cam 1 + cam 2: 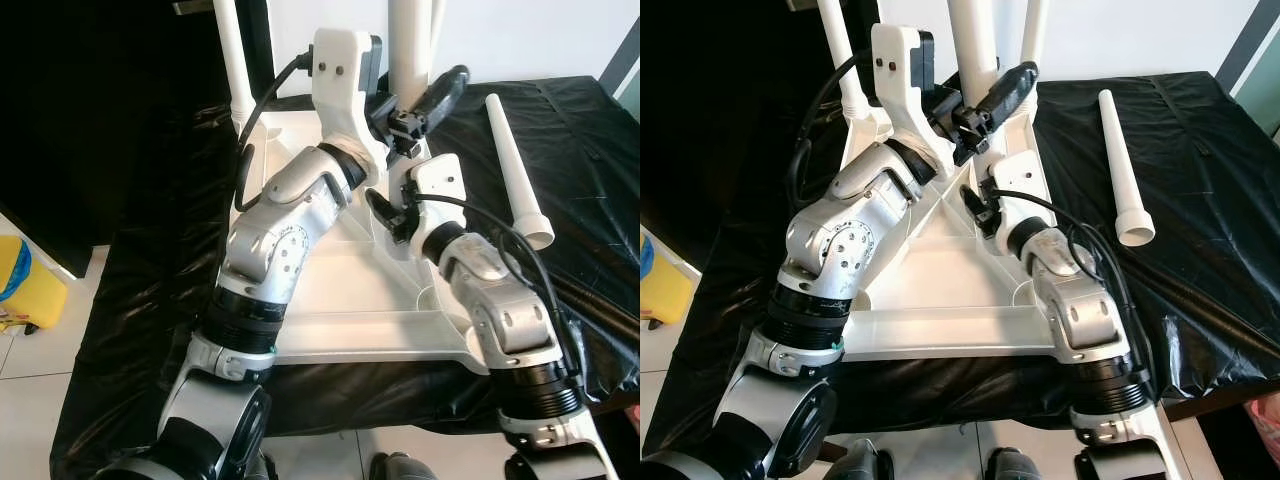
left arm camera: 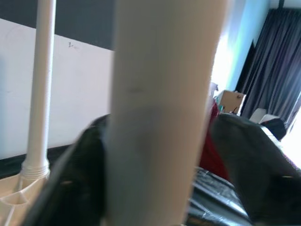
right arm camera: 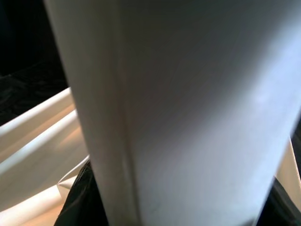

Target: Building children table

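White plastic leg: left claw fingers straddle it, right claw closure indeterminate at its base; hold vertical, twist into socket; spare leg lies at 2 o'clock.

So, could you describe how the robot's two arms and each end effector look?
Both arms are built of silver metal segments with black ribbed rings at the joints and white plastic housings near the wrists. Black cables loop along the left arm and the right arm. The left end effector and the right end effector each have long black fingers.
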You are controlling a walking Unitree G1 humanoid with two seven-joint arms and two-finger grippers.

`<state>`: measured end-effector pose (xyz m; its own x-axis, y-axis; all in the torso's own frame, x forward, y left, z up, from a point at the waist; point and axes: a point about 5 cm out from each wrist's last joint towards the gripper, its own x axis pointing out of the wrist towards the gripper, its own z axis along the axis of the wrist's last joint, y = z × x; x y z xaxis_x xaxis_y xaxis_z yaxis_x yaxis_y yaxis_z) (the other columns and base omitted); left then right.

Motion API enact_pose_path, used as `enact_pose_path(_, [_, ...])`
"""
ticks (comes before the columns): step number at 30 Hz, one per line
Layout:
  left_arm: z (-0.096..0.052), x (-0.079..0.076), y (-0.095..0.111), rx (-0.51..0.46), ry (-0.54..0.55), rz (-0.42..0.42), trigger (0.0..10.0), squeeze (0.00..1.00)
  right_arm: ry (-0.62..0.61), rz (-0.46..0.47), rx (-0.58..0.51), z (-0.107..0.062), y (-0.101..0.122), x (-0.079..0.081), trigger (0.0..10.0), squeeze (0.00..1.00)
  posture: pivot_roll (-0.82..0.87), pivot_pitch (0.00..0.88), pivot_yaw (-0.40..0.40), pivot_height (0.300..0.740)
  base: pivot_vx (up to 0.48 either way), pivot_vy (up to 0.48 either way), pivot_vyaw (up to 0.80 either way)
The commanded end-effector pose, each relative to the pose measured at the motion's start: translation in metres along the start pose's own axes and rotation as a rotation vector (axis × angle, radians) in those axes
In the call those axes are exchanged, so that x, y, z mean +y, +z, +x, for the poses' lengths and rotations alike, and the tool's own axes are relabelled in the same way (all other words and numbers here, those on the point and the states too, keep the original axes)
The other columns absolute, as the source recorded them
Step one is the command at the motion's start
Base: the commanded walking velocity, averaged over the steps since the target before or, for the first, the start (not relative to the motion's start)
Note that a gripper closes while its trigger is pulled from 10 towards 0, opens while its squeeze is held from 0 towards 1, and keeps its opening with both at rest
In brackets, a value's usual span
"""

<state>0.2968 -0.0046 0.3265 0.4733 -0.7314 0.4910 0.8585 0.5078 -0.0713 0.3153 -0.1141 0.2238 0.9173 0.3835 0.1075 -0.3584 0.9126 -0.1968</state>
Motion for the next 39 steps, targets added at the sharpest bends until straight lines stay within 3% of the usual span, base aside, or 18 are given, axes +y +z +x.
enact_pose_path(1, [0.007, -0.030, -0.007, 0.026, -0.160, -0.032, 10.0, 1.00, -0.011, 0.019, 0.042, 0.003, -0.005, 0.002, 10.0, 0.00, 0.00, 0.066, 0.000, 0.740, 0.000, 0.000, 0.00])
enact_pose_path(3, [0.007, -0.029, -0.006, 0.026, -0.140, -0.017, 10.0, 1.00, -0.034, 0.036, 0.046, 0.003, -0.006, 0.000, 10.0, 0.00, 0.00, 0.059, -0.003, 0.740, 0.000, 0.000, 0.00])
enact_pose_path(4, [0.006, -0.026, -0.006, 0.018, -0.118, -0.004, 10.0, 0.20, -0.063, 0.050, 0.049, 0.002, -0.007, -0.002, 10.0, 0.00, 0.00, 0.052, -0.004, 0.740, 0.000, 0.000, 0.00])
enact_pose_path(5, [0.005, -0.023, -0.005, 0.006, -0.091, -0.002, 10.0, 0.00, -0.097, 0.066, 0.050, 0.002, -0.008, -0.005, 10.0, 0.00, 0.00, 0.045, -0.004, 0.740, 0.000, 0.000, 0.00])
enact_pose_path(7, [0.005, -0.023, -0.005, 0.006, -0.091, -0.002, 10.0, 0.00, -0.097, 0.066, 0.050, 0.002, -0.008, -0.005, 10.0, 0.00, 0.00, 0.045, -0.004, 0.740, 0.000, 0.000, 0.00])
enact_pose_path(12, [-0.004, -0.003, 0.000, -0.058, 0.043, 0.007, 10.0, 0.00, -0.242, 0.119, 0.053, -0.001, -0.015, -0.020, 10.0, 0.00, 0.00, 0.021, -0.012, 0.740, 0.000, 0.000, 0.00])
enact_pose_path(16, [-0.007, 0.000, 0.000, -0.057, 0.058, 0.011, 10.0, 0.00, -0.269, 0.121, 0.050, -0.002, -0.016, -0.022, 10.0, 0.00, 0.00, 0.017, -0.014, 0.740, 0.000, 0.000, 0.00])
enact_pose_path(20, [-0.025, 0.011, -0.011, -0.007, 0.107, 0.070, 10.0, 0.00, -0.381, 0.167, 0.015, -0.011, -0.021, -0.033, 10.0, 0.00, 0.00, 0.003, -0.033, 0.740, 0.000, 0.000, 0.00])
enact_pose_path(24, [-0.033, 0.015, -0.018, 0.027, 0.122, 0.094, 10.0, 0.00, -0.390, 0.162, -0.025, -0.014, -0.019, -0.034, 10.0, 0.00, 0.01, 0.002, -0.043, 0.740, 0.000, 0.000, 0.00])
enact_pose_path(28, [-0.049, 0.019, -0.037, 0.095, 0.148, 0.148, 10.0, 0.00, -0.387, 0.217, -0.088, -0.022, -0.018, -0.033, 10.0, 0.00, 0.01, 0.000, -0.053, 0.740, 0.000, 0.000, 0.00])
enact_pose_path(32, [-0.054, 0.019, -0.045, 0.128, 0.147, 0.174, 10.0, 0.00, -0.390, 0.197, -0.125, -0.026, -0.016, -0.033, 10.0, 0.00, 0.01, 0.000, -0.056, 0.740, 0.000, 0.000, 0.00])
enact_pose_path(39, [-0.074, 0.019, -0.081, 0.271, 0.118, 0.256, 10.0, 0.00, -0.423, 0.158, -0.218, -0.044, -0.017, -0.033, 10.0, 0.00, 0.01, 0.000, -0.063, 0.740, 0.000, 0.000, 0.00])
